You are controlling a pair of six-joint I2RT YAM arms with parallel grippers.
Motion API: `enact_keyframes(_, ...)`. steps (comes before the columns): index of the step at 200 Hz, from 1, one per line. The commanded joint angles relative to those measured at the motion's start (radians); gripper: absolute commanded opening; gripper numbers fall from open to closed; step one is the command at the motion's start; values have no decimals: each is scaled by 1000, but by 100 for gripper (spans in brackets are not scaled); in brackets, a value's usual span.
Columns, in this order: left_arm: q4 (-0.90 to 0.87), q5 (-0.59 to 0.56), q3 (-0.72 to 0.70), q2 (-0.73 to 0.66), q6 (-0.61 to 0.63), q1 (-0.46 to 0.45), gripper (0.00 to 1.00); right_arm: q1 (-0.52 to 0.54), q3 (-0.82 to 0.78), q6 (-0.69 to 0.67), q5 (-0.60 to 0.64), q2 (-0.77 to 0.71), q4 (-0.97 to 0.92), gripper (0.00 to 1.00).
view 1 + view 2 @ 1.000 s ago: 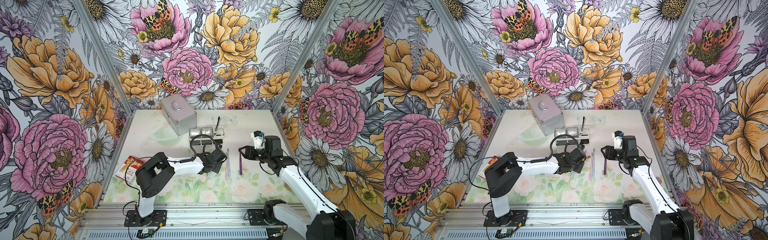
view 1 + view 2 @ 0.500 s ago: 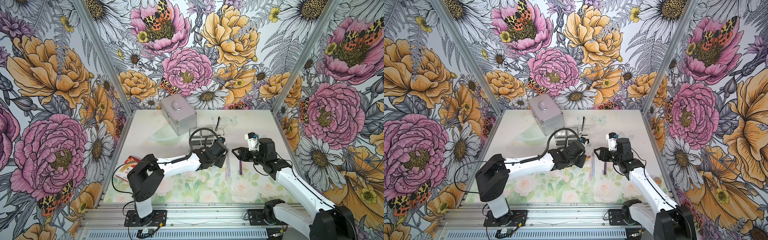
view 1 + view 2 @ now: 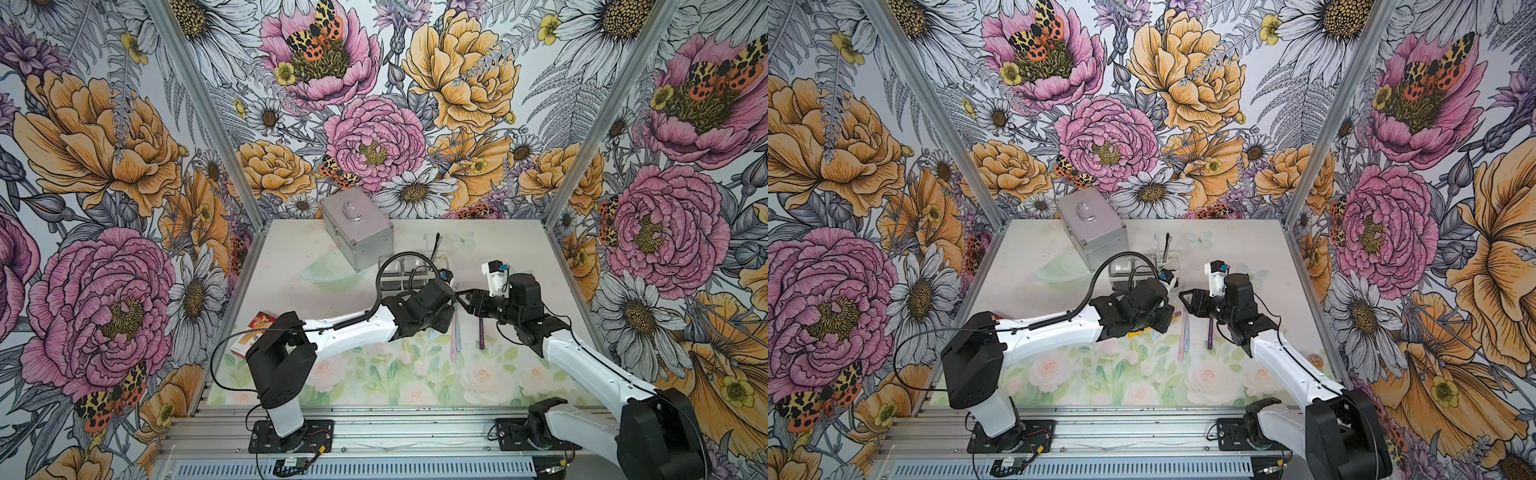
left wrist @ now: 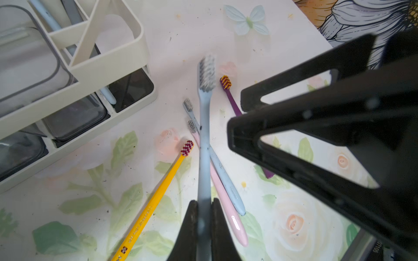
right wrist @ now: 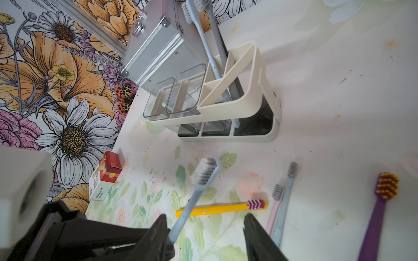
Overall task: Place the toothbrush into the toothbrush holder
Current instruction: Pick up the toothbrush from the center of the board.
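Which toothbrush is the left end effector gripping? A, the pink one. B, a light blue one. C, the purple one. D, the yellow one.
B: in the left wrist view, the left end effector is shut on the handle of the light blue toothbrush.

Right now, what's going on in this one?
The left gripper is shut on a light blue toothbrush, holding it off the table near the toothbrush holder. The right gripper is open close by, gripping nothing. Two brushes already stand in the holder; four other toothbrushes lie on the table.
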Motion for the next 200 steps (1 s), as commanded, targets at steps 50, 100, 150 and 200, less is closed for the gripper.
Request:
enact_keyframes(50, 58, 12, 22, -50, 2, -35, 0, 14, 50, 32, 0, 55, 74, 47)
enact_keyframes(100, 72, 0, 36, -31, -1, -40, 0, 13, 40, 61, -13, 58, 105, 34)
enact_keyframes(150, 90, -13, 46, -8, -3, -39, 0, 14, 20, 75, -25, 51, 128, 9)
enact_keyframes(200, 93, -19, 44, 3, -4, -35, 0, 12, 17, 75, -10, 72, 117, 0)
